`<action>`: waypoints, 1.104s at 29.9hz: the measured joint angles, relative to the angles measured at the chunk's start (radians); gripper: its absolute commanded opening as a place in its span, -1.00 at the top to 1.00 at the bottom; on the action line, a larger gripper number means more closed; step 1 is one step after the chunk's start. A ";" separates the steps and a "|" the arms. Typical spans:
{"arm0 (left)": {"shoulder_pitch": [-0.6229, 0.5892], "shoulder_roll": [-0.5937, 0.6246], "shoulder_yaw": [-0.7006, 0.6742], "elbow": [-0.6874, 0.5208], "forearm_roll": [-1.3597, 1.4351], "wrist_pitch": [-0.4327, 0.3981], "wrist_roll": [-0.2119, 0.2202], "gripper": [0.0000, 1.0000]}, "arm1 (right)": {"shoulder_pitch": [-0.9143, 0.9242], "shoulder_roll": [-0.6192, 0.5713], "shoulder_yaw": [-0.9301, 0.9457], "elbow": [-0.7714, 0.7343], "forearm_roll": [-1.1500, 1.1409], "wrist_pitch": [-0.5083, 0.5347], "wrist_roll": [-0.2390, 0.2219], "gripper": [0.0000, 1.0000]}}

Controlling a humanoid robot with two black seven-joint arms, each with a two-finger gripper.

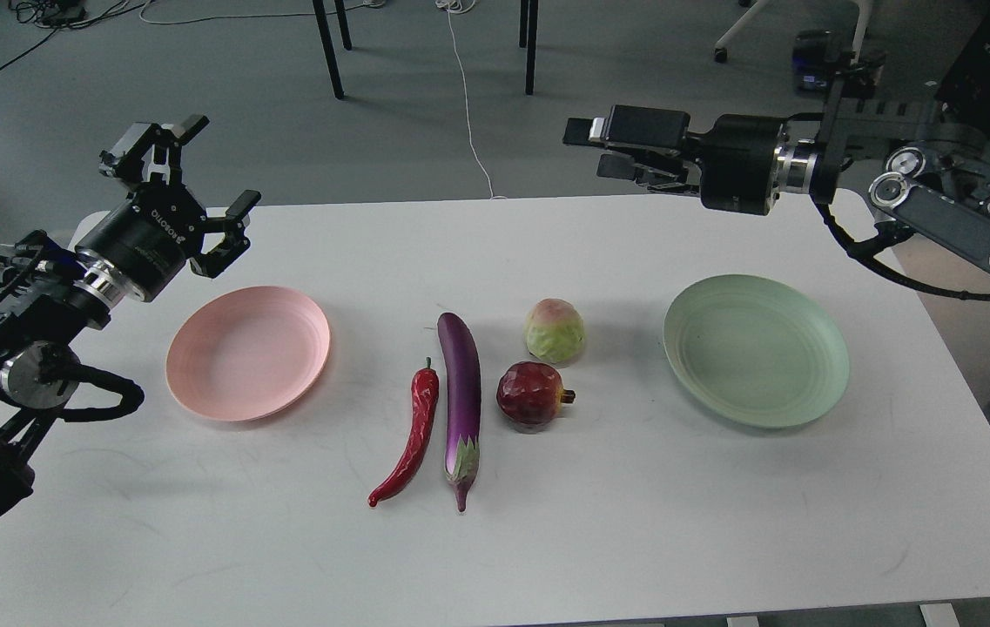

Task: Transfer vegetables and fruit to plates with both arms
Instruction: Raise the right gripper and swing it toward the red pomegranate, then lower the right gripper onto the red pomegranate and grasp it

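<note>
A purple eggplant (461, 402) and a red chili pepper (410, 435) lie side by side at the table's middle. A yellow-green fruit (555, 330) and a dark red pomegranate-like ball (532, 394) sit just right of them. The pink plate (248, 352) is on the left and the green plate (756, 349) on the right; both hold nothing. My left gripper (190, 174) is open and empty, raised above the table's far left, behind the pink plate. My right gripper (603, 148) is open and empty, held high past the table's far edge, left of the green plate.
The white table (547, 540) has its far edge near both grippers and its right edge close to the green plate. Chair legs (329, 48) and cables lie on the grey floor beyond. A wheeled base shows at the far right.
</note>
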 measured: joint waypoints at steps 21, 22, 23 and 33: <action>0.028 0.001 -0.016 -0.063 -0.002 0.000 -0.043 -0.99 | 0.068 0.252 -0.252 0.093 -0.689 -0.001 0.000 -0.96; 0.028 0.003 -0.016 -0.063 -0.002 0.000 -0.043 -0.99 | 0.063 0.265 -0.255 0.082 -0.689 -0.001 0.000 -0.95; 0.028 0.004 -0.016 -0.063 -0.002 0.000 -0.042 -0.99 | 0.059 0.278 -0.256 0.069 -0.689 -0.001 0.000 -0.94; 0.028 0.005 -0.016 -0.063 -0.001 0.000 -0.041 -0.99 | 0.051 0.339 -0.273 0.017 -0.692 -0.001 0.000 -0.86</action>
